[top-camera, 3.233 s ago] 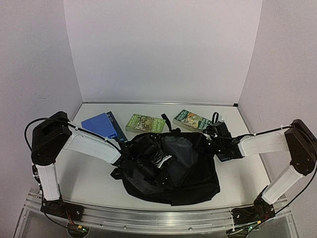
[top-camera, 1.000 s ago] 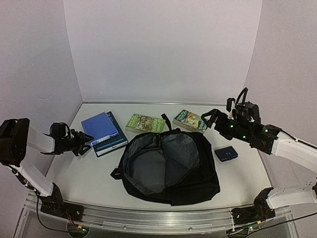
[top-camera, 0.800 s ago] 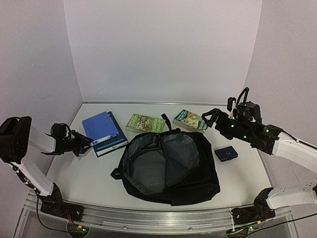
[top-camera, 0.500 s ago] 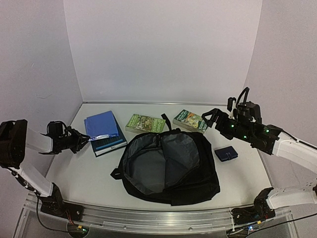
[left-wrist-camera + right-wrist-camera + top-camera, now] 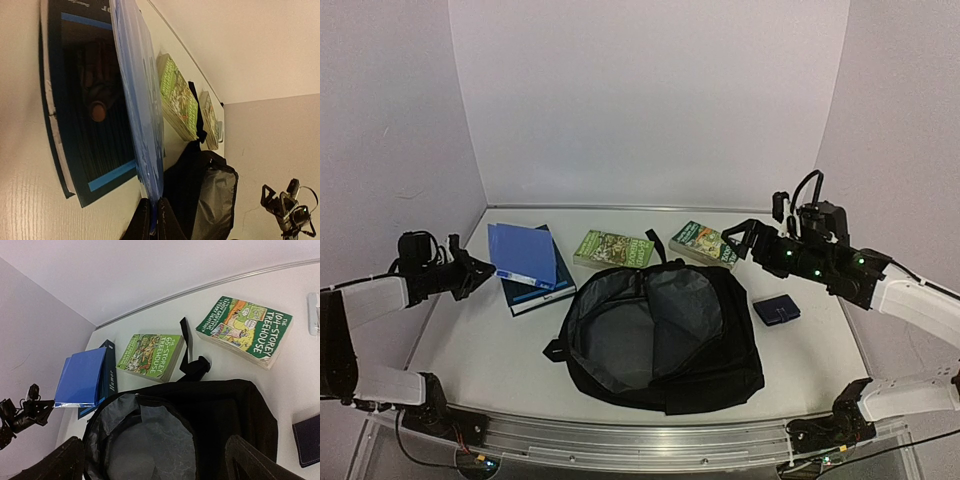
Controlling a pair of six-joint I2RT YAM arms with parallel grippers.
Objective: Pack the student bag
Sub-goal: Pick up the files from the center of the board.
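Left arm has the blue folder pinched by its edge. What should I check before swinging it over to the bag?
1. Left gripper shut on blue folder: ok, thin pinch at the near edge only.
2. Folder clear of the dark book beneath: cannot tell; the near side is raised, the far edge is unclear.
3. Student bag mouth open, grey lining showing: ok.
4. Right gripper open, holding nothing: ok.
5. Right gripper away from the bag opening: ok, it hovers by the far right corner.
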